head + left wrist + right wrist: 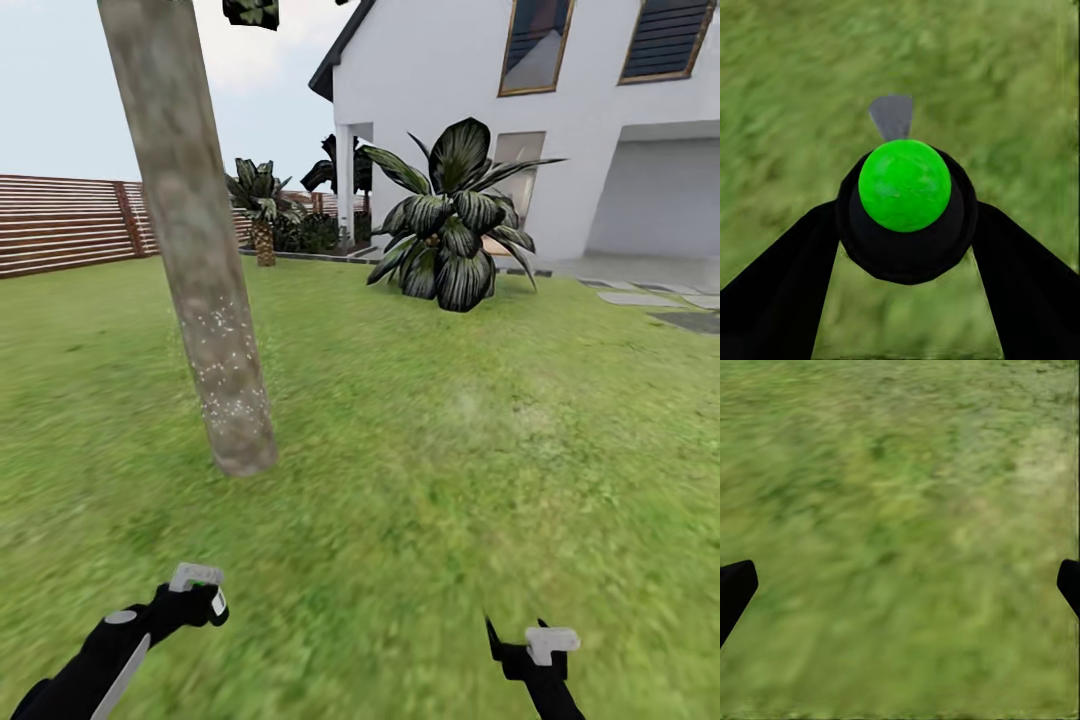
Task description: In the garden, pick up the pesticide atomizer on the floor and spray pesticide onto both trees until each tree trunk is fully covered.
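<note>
One tree trunk (pixel 190 250), thick, mottled beige-grey and leaning, stands at left on the grass floor (pixel 430 450). Whitish pesticide specks (pixel 225 370) dot its lower part. A scrap of its dark foliage (pixel 250 12) hangs at the top edge. My left gripper (pixel 195 600) is low at the left, some way in front of the trunk's base, shut on the pesticide atomizer (pixel 197 577). In the left wrist view the atomizer (pixel 904 184) is a black body with a bright green round cap and a grey nozzle, held in the left gripper (pixel 906 232). My right gripper (pixel 520 640) hangs open over bare grass, as the right wrist view (pixel 900 592) confirms.
A large dark broad-leaved plant (pixel 450 225) grows ahead to the right, before the white house (pixel 500 120). A small palm (pixel 262 205) and a brown slat fence (pixel 60 220) line the far left. Grey paving stones (pixel 650 295) lie at far right. Lawn stretches between.
</note>
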Controlling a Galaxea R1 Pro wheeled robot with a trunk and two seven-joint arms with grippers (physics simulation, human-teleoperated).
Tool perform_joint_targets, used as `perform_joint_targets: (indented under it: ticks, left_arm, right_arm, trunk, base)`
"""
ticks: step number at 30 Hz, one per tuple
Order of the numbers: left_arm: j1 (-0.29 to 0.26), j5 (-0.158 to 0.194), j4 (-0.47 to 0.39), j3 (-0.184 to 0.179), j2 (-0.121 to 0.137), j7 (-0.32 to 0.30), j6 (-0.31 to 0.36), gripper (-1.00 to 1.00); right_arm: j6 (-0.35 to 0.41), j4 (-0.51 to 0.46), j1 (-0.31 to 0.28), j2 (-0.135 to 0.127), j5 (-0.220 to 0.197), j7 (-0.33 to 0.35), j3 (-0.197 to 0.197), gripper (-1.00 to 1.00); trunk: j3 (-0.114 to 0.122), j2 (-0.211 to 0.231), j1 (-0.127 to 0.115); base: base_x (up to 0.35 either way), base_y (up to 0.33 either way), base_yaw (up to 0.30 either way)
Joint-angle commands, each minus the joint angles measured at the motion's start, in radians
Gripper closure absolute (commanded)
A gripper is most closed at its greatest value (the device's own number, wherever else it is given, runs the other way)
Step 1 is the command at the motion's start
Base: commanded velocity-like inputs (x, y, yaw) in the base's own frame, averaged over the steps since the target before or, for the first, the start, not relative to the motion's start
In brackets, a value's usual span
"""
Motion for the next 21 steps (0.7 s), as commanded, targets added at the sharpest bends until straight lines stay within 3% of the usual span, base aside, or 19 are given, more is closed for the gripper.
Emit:
perform_joint_targets:
  ticks: [1, 3, 5, 6, 8, 10, 11, 13, 14, 17, 19, 21]
  left_arm:
    - [0.001, -0.014, 0.0, 0.004, 0.0, -0.045, -0.001, 1.0]
    - [0.001, -0.026, 0.002, 0.006, 0.001, -0.113, -0.004, 1.0]
    - [0.001, -0.038, 0.001, 0.001, 0.002, -0.139, -0.004, 1.0]
    - [-0.001, -0.067, 0.0, -0.002, 0.002, -0.149, -0.003, 1.0]
    - [-0.004, -0.194, 0.0, -0.006, -0.004, -0.213, 0.0, 1.0]
    - [-0.005, -0.337, 0.0, -0.004, -0.013, -0.345, 0.001, 1.0]
    - [-0.005, -0.4, 0.0, -0.004, -0.02, -0.413, 0.0, 1.0]
    - [-0.009, -0.503, 0.0, -0.004, -0.042, -0.528, -0.001, 1.0]
    - [-0.011, -0.529, 0.0, -0.003, -0.046, -0.559, 0.0, 1.0]
    - [-0.026, -0.593, -0.001, -0.003, -0.05, -0.7, 0.001, 1.0]
    - [-0.069, -0.631, 0.002, -0.003, -0.049, -0.764, 0.004, 1.0]
    - [-0.091, -0.682, 0.002, -0.003, -0.055, -0.813, 0.007, 1.0]
  right_arm:
    - [0.0, 0.0, 0.0, 0.0, 0.0, 0.0, 0.0, -1.0]
    - [0.0, 0.002, 0.0, 0.001, 0.0, 0.0, 0.0, -1.0]
    - [0.0, 0.024, 0.0, 0.002, 0.001, 0.0, 0.001, -1.0]
    - [0.0, 0.032, 0.0, 0.002, 0.003, 0.0, 0.004, -1.0]
    - [0.004, 0.036, 0.0, 0.008, 0.052, 0.002, 0.064, -1.0]
    - [0.034, 0.019, -0.001, 0.026, 0.151, 0.002, 0.176, -1.0]
    - [0.084, 0.005, -0.011, 0.042, 0.195, 0.002, 0.218, -1.0]
    - [0.232, -0.052, -0.064, 0.079, 0.244, 0.019, 0.26, -1.0]
    - [0.273, -0.074, -0.085, 0.089, 0.251, 0.038, 0.266, -1.0]
    - [0.386, -0.144, -0.211, 0.11, 0.262, 0.253, 0.275, -1.0]
    - [0.43, -0.156, -0.303, 0.113, 0.263, 0.408, 0.276, -1.0]
    - [0.457, -0.165, -0.343, 0.122, 0.263, 0.521, 0.277, -1.0]
  trunk:
    - [0.0, 0.0, 0.0]
    - [0.0, 0.0, 0.0]
    - [0.0, 0.0, 0.0]
    - [0.0, 0.0, 0.0]
    - [0.0, 0.0, 0.0]
    - [0.0, 0.0, 0.0]
    - [0.0, 0.0, 0.0]
    - [0.0, 0.0, 0.0]
    - [0.0, 0.0, 0.0]
    - [0.0, 0.0, 0.0]
    - [0.0, 0.0, 0.0]
    - [0.0, 0.0, 0.0]
  base:
    - [-0.279, 0.199, -0.245]
    - [-0.279, 0.199, -0.114]
    - [-0.28, 0.195, -0.033]
    - [-0.28, 0.194, -0.013]
    - [-0.217, 0.15, -0.005]
    - [-0.064, 0.044, -0.001]
    - [-0.022, 0.015, 0.0]
    - [-0.009, 0.006, 0.0]
    - [-0.004, 0.003, 0.0]
    - [-0.001, 0.0, 0.0]
    - [0.0, 0.0, 0.0]
    - [0.0, 0.0, 0.0]
